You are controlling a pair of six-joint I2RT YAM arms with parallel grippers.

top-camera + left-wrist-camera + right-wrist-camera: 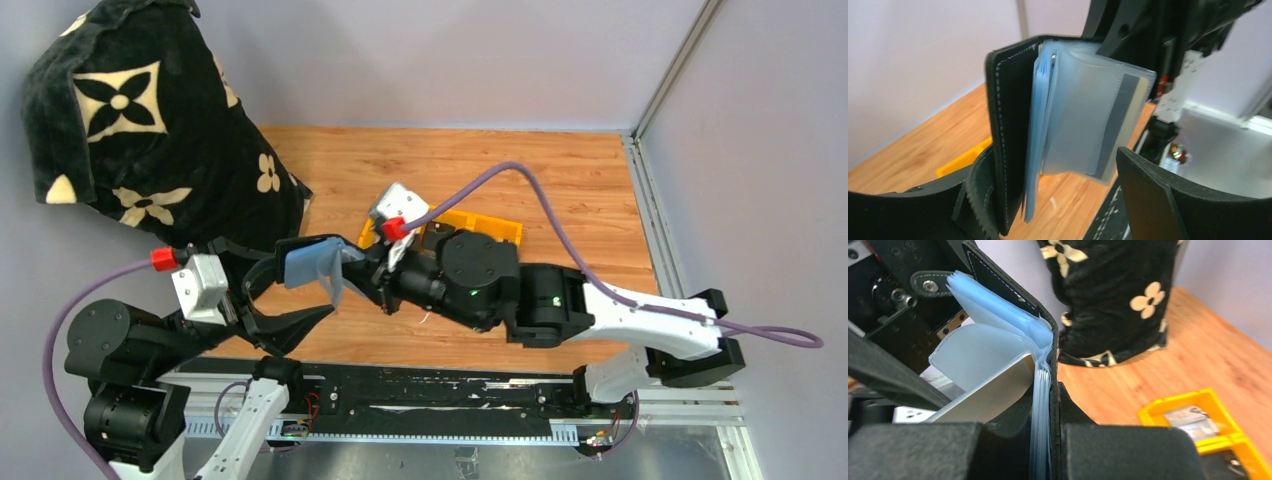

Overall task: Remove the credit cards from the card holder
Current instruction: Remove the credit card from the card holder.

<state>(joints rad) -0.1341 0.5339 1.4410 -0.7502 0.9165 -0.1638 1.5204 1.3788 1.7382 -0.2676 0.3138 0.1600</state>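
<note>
The card holder (300,247) is held open in the air above the table's near left. In the left wrist view its black cover (1004,140) stands on edge against my left finger, with clear plastic sleeves (1078,115) fanned out. One sleeve holds a silvery-grey credit card (1130,117) with a dark stripe. My left gripper (1063,205) is open, its fingers wide apart on either side of the holder; it also shows in the top view (298,292). My right gripper (1055,440) is shut on the card holder's cover and sleeves (1040,405), beside the card (988,395); it also shows in the top view (362,268).
A yellow bin (492,226) lies on the wooden table behind the right arm, with small items in it (1190,420). A black cushion with cream flowers (140,120) stands at the back left. Grey walls close in the back and right.
</note>
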